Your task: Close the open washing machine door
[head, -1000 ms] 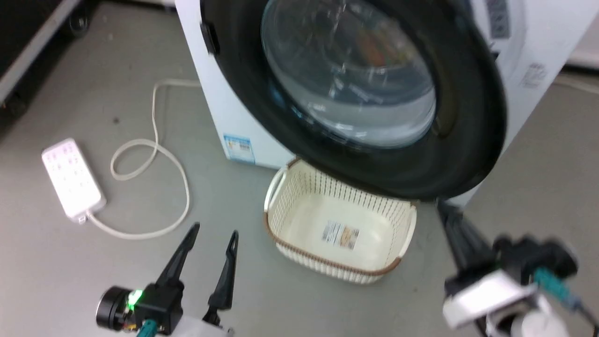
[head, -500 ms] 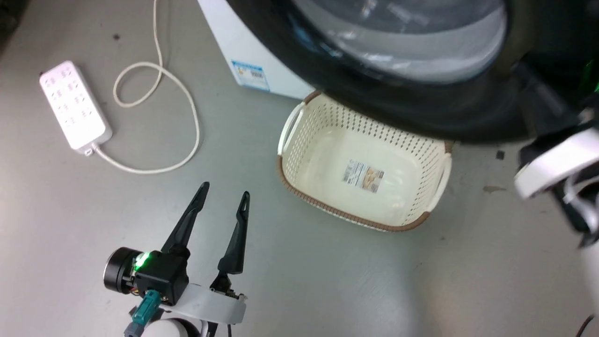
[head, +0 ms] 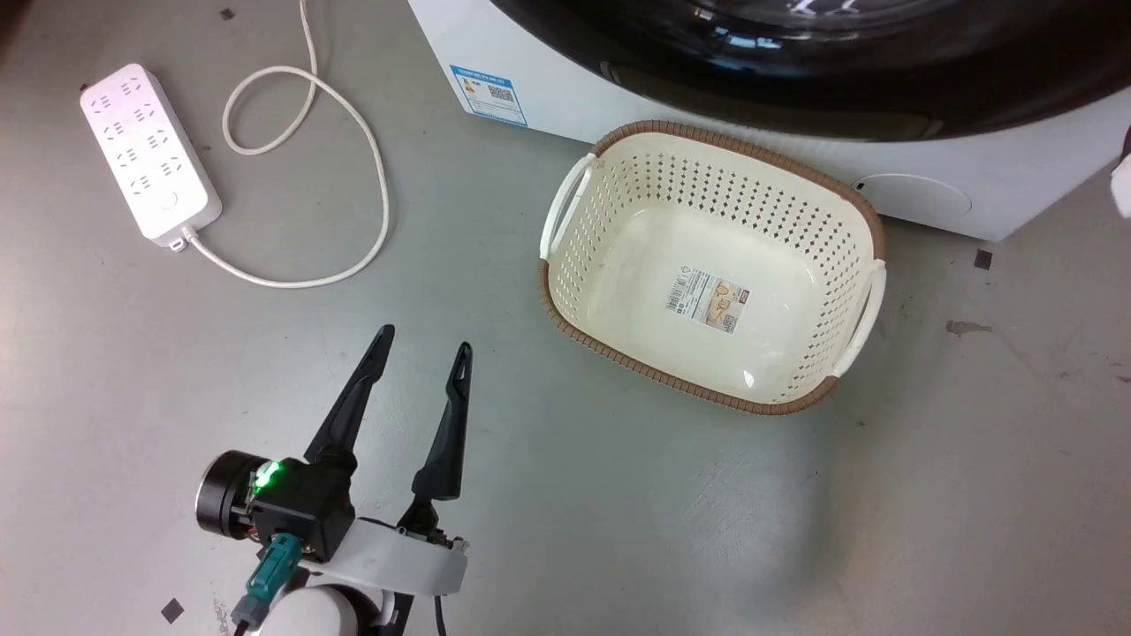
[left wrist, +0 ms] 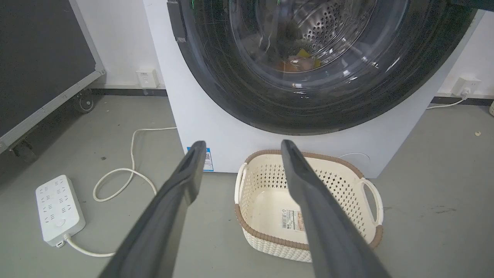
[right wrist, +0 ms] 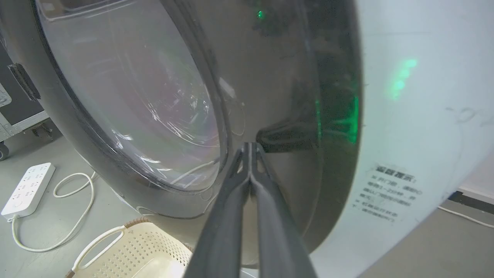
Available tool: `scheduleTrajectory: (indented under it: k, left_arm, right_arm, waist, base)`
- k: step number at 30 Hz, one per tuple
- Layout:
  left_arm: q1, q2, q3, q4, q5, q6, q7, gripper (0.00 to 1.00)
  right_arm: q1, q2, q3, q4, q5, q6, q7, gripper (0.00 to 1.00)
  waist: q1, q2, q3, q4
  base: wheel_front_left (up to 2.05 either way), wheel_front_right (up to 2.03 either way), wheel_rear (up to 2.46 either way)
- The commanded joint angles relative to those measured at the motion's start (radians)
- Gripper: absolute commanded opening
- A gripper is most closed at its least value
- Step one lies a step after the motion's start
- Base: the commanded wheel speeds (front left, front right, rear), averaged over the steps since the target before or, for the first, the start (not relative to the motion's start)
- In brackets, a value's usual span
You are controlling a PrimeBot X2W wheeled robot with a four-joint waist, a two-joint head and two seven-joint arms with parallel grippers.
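Door (left wrist: 316,58) lies against the front of the washer (left wrist: 216,131), flush or nearly so. Whether the latch has caught, I cannot tell.
Right gripper (right wrist: 250,148): fingers pressed together, nothing between them, tips touching the door's glossy black rim beside the glass.
Left gripper (head: 424,339): fingers well spread, empty, over bare floor, apart from everything.

Risks, judged:
- The tips bear on a slick curved rim. An off-axis push could let them skid toward the glass or off the edge, and the force is lost.
- If the push ends short of the latch, the door could spring out again when the arm backs off.
- Basket (head: 618,177) sits just before the washer, under the door's lower rim. A low arm retreat could knock it.
- Cord (head: 386,216) loops on the floor at the left, where the wheels could catch it.

Count: door 1, washer 1, basket 1 (empty save a label), power strip (head: 146,150) 1, cord 1, grippers 2.
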Motion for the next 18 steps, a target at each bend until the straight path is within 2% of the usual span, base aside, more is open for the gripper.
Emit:
scheduleTrajectory:
  k: [1, 10, 17, 18]
  left_arm:
    - [-0.015, -0.008, 0.005, 0.002, 0.006, -0.006, -0.004, 1.0]
    - [-0.025, -0.021, 0.019, 0.014, 0.012, -0.014, -0.004, 1.0]
    - [-0.011, -0.03, 0.036, 0.032, 0.007, -0.02, -0.004, 1.0]
    - [-0.006, -0.031, 0.039, 0.037, 0.005, -0.02, -0.004, 1.0]
  right_arm:
    - [-0.038, -0.006, -0.022, 0.031, -0.005, -0.002, 0.0, 0.0]
    - [-0.106, 0.012, -0.047, 0.123, -0.027, -0.002, -0.037, 0.0]
    - [-0.028, 0.038, -0.026, 0.153, 0.003, -0.002, -0.099, 0.0]
    - [0.0, 0.04, -0.012, 0.146, 0.01, -0.002, -0.11, 0.24]
  waist:
    - [-0.0001, -0.0001, 0.002, -0.001]
    - [-0.0001, -0.0001, -0.004, -0.006]
    - [-0.0001, -0.0001, -0.094, -0.022]
    - [-0.0001, -0.0001, -0.113, -0.026]
  base:
    - [0.0, 0.0, 0.0]
    - [0.0, 0.0, 0.0]
    - [0.0, 0.0, 0.0]
    - [0.0, 0.0, 0.0]
